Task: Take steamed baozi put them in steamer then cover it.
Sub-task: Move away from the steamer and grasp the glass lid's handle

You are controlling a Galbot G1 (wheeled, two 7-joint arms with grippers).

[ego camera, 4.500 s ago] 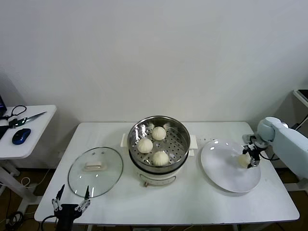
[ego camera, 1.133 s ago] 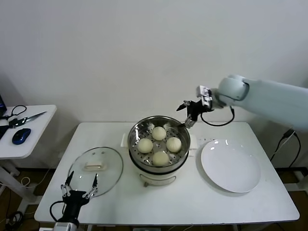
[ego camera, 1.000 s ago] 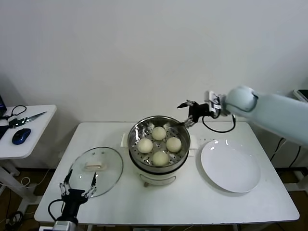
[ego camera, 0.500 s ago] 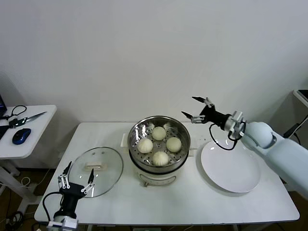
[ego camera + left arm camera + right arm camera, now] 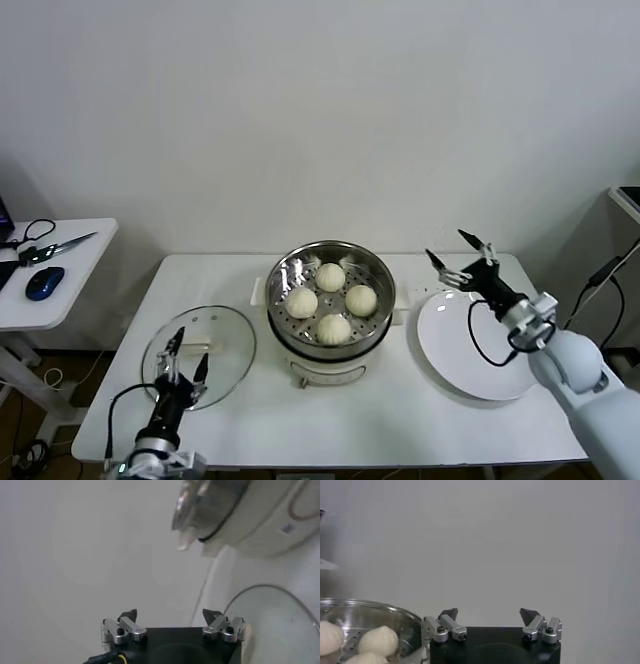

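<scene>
In the head view all four baozi (image 5: 330,298) sit on the perforated tray of the steamer (image 5: 330,300), at the centre of the frame. The steamer stands on the white worktop (image 5: 400,420). The cover (image 5: 198,357) lies flat on the worktop at lower left, just beside the steamer, with its cream handle (image 5: 193,346) pointing up. So the loading looks finished, and what remains, I judge, is to put the cover on.

The left pincer (image 5: 184,354) is at the lower left of the frame, over the near edge of the cover. Its fingers are spread apart and hold nothing. The right pincer (image 5: 461,258) is at the right of the frame, above the far edge of the white plate (image 5: 480,350), which has nothing on it. It is also wide open and holds nothing.

The cover is glass with a metal rim, so it is probably stiff, rather heavy for its size, and breakable if it drops. The glass dome and the thin rim look smooth and slippery, poor places for a grip. The handle in the middle is the best place to hold: it stands up from the glass, and its narrow bar shape should fit between the fingers. A grip at the centre should also keep the cover level. The baozi look soft and light, and they need no more handling.
</scene>
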